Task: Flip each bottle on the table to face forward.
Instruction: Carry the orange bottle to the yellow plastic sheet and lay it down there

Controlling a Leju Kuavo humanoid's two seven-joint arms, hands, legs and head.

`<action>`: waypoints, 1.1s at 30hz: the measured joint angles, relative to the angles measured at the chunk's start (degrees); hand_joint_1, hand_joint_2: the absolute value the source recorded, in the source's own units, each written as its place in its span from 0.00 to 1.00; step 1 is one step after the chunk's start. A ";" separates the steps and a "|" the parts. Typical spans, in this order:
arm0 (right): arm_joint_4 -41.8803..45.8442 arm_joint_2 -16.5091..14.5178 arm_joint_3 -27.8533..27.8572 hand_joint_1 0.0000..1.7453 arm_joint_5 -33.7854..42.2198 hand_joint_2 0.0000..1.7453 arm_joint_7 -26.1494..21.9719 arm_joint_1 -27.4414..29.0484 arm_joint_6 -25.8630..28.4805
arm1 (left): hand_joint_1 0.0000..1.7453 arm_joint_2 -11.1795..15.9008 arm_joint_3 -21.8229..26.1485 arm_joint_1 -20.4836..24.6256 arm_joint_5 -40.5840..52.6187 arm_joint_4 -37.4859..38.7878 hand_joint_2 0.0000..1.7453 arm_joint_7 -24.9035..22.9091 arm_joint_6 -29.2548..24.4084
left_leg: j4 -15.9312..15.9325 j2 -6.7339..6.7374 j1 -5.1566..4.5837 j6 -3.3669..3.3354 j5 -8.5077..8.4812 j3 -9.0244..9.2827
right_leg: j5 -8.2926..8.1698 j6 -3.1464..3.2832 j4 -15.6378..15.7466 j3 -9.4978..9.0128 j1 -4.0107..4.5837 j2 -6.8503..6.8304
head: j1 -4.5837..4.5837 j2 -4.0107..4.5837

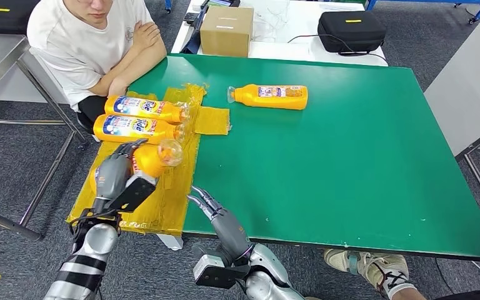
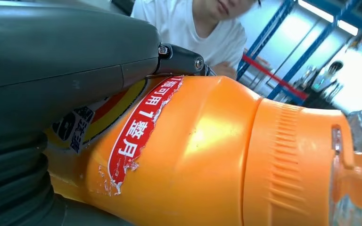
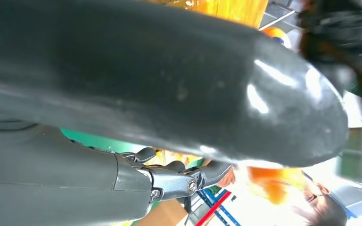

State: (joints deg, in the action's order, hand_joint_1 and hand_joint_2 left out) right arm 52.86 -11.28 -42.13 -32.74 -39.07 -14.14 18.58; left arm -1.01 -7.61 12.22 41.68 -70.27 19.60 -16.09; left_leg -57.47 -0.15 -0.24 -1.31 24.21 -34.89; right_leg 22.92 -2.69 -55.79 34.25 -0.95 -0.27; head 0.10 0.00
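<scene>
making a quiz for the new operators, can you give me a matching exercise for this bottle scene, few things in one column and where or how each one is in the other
Things
1. left hand
2. right hand
3. lone bottle
4. cardboard box

States or places
A. lies on its side on the bare green table
B. stands on the white table beyond the green one
C. grips an orange bottle over the yellow mat
D. holds nothing, fingers apart, at the near table edge

Pairs: 1-C, 2-D, 3-A, 4-B

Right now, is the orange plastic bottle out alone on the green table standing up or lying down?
Lying down. The orange plastic bottle rests on its side on the green table, clear cap toward the person.
</scene>
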 joint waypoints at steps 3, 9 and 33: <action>0.40 -0.01 0.04 0.00 0.12 0.00 -0.15 0.25 -0.68 | 1.00 -0.02 -1.25 3.37 6.19 6.82 1.00 -0.89 -1.99 | 0.00 0.01 0.00 0.00 0.00 0.00 | 0.00 0.00 0.00 0.00 0.00 0.00 | -0.01 0.00; 0.70 -0.08 0.02 0.00 0.54 0.00 -0.36 0.53 -1.98 | 1.00 -1.33 -4.58 10.29 14.95 22.04 1.00 -4.31 -3.88 | -0.01 0.00 -0.01 0.00 -0.01 0.00 | -0.02 -0.01 0.00 -0.01 0.00 0.00 | 0.00 0.00; 1.01 -0.09 0.04 0.00 2.48 0.00 -0.84 1.42 -2.91 | 0.00 -2.75 -8.81 20.21 21.23 42.27 1.00 -11.70 2.25 | 0.02 -0.01 0.01 0.06 -0.03 0.28 | 0.00 0.01 -0.02 -0.31 0.01 0.01 | -0.01 0.00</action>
State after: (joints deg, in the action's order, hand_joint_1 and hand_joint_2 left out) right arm 53.87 -11.38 -42.10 -30.26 -39.91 -12.72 15.67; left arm -3.76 -16.42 32.43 62.91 -27.99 7.90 -13.84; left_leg -57.45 -0.17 -0.23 -1.25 24.18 -34.60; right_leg 22.92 -2.68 -55.81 33.93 -0.94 -0.27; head 0.10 0.00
